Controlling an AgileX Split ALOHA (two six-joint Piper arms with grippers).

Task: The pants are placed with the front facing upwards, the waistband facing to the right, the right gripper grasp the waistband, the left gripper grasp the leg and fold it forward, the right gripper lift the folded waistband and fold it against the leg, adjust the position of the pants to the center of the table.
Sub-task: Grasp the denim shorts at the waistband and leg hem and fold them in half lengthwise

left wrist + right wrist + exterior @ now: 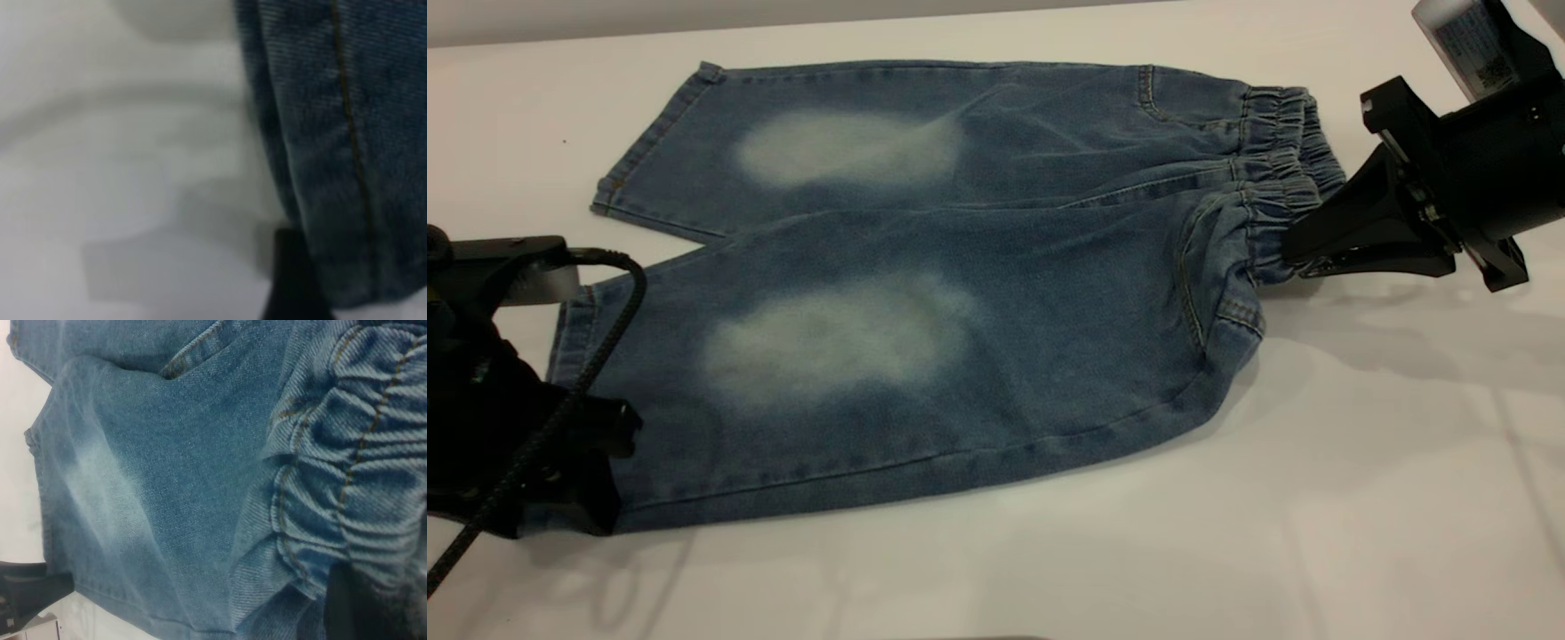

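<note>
The blue denim pants (960,293) lie flat on the white table (1316,498), front up, each leg with a pale faded patch. The ruffled waistband (1280,151) points right. My right gripper (1294,253) is shut on the waistband's near corner, which bunches toward it; in the right wrist view the ruffles (360,453) fill the right side of the frame above a dark finger (343,607). My left gripper (600,498) sits at the near leg's cuff corner, shut on it. The left wrist view shows the hemmed cuff (333,167) beside one dark finger (290,280).
The far leg's cuff (654,142) lies free at the back left. Bare table stretches in front of the pants and to their right. A black cable (596,356) loops from the left arm over the near cuff.
</note>
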